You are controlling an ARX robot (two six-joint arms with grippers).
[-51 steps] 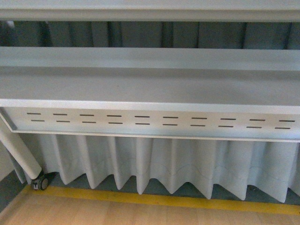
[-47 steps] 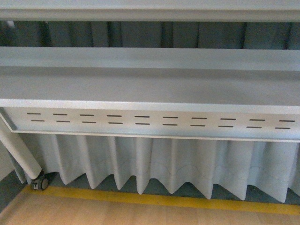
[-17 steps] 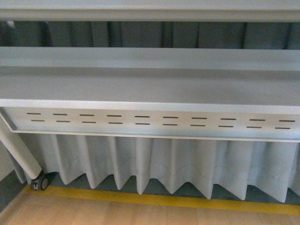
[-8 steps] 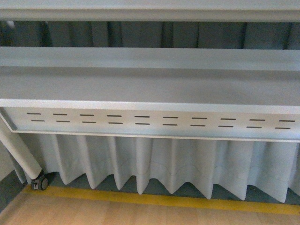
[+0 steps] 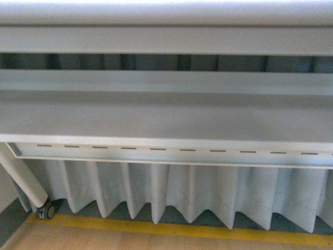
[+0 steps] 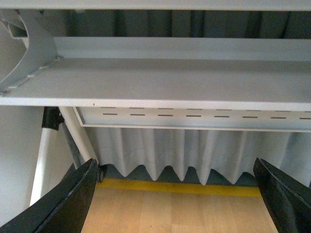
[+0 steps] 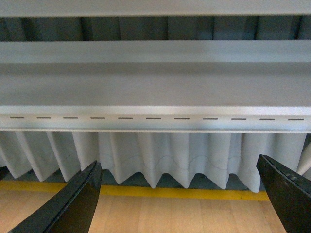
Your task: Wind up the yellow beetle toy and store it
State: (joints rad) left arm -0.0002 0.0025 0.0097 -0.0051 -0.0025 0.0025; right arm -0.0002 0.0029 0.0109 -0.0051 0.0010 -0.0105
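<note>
Yellow beetle toy shows in none of my views — bearing, axis, nearer arm all unknown to me; left pincer [image 6: 175,167] and right pincer [image 7: 179,162] both spread wide, empty

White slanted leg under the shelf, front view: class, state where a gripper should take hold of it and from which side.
Probably the bare round tube of the leg, partway up from its caster. Come from the front, the open floor side, since the curtain hangs close behind. Set the jaws across the tube, square to its slant, so they close on the round section.
</note>
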